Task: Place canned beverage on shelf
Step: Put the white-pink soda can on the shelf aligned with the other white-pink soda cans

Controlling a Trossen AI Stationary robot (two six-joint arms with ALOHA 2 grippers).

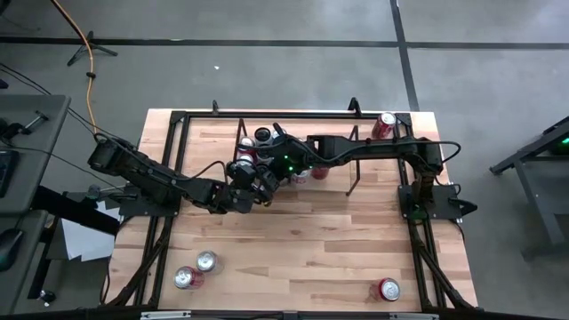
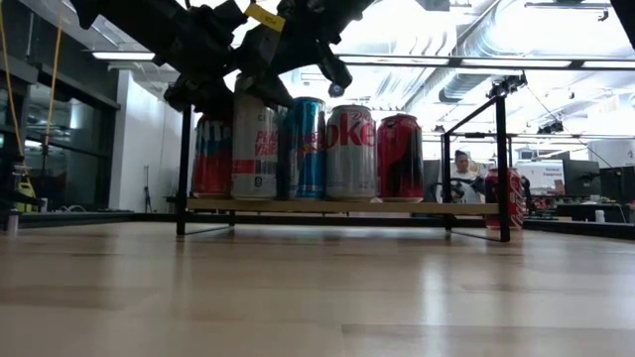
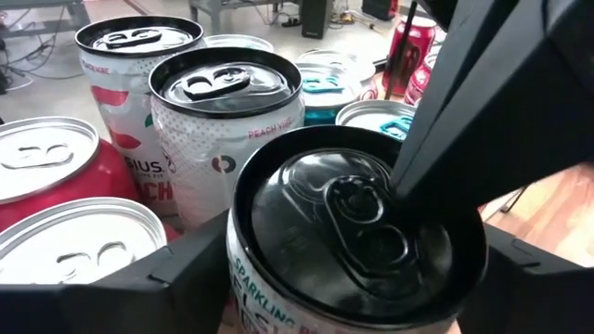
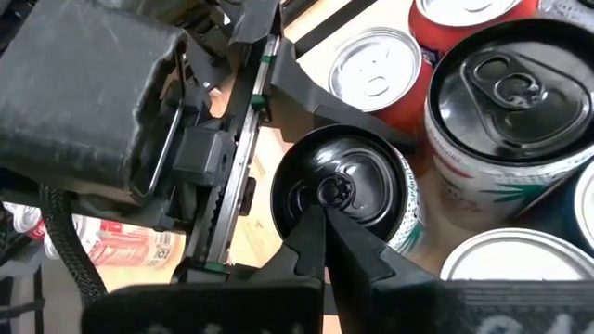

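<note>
Black-topped can (image 3: 357, 237) on shelf (image 2: 347, 207) between released left hand (image 3: 353, 278); clenched right hand (image 4: 320, 223) atop it.

A black-lidded white can (image 3: 357, 243) is showing teal lettering. Beside it, white cans (image 3: 223, 130) are wearing red-and-grey print. Red cans (image 2: 399, 157), a blue-and-silver one (image 2: 306, 147) and a silver one (image 2: 351, 152) are lining the black-rodded shelf (image 2: 337, 207).

Glossy black metal lid on the sparkling-water can (image 3: 357, 232); shiny aluminium tops on neighbouring cans (image 3: 51, 158); matt black plastic gripper fingers (image 4: 320, 246); smooth pale wooden table (image 1: 302, 231); thin black metal shelf (image 2: 501, 159).
</note>
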